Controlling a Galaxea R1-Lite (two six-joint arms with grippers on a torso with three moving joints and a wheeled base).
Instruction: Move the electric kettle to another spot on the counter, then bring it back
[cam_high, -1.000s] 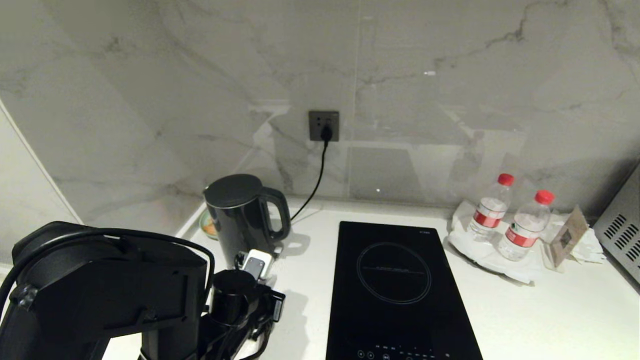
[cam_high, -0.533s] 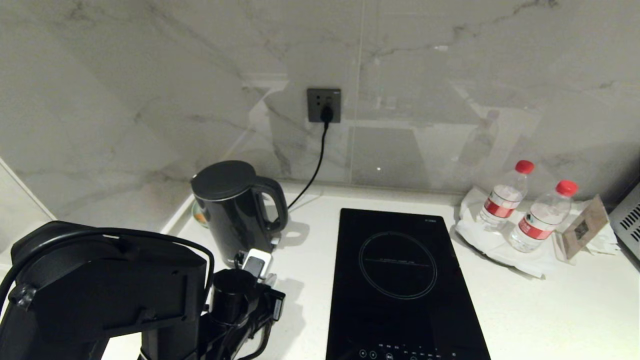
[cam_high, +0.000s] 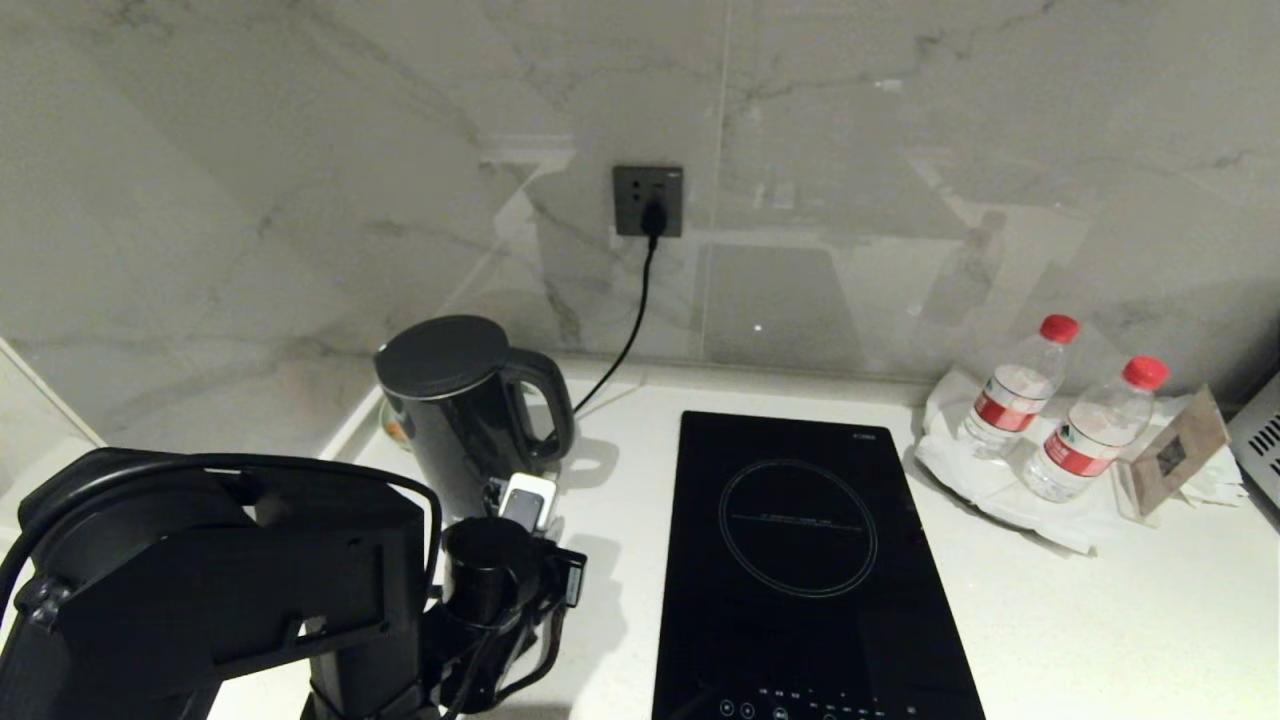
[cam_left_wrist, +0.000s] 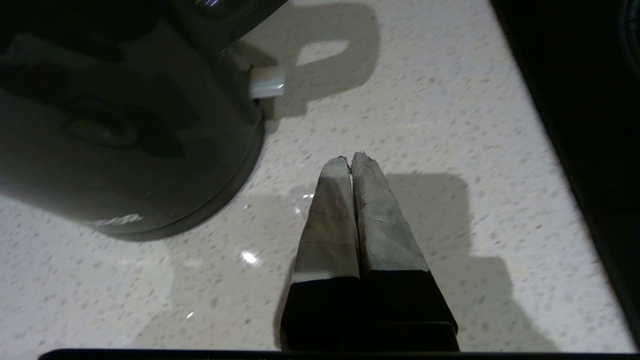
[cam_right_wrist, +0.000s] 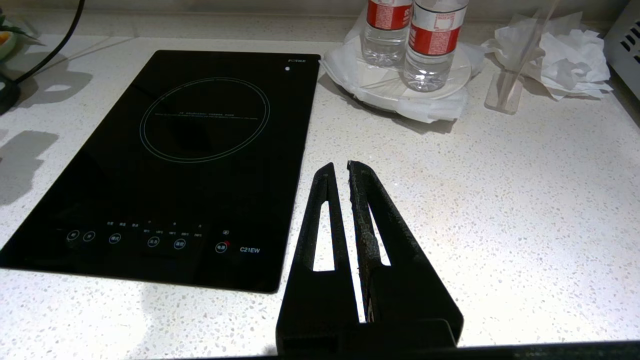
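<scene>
Electric kettle (cam_high: 452, 410) upright on counter (cam_high: 1100, 610); left pincer (cam_left_wrist: 351, 159) closed, empty, just beside kettle base.

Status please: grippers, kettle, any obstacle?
Left gripper shut, empty, beside tall glossy black kettle. Right gripper shut, idle over white speckled counter. Path open.

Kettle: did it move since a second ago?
No. The electric kettle sits just as far left of the hob; the whole view shifted, so the camera moved.
</scene>
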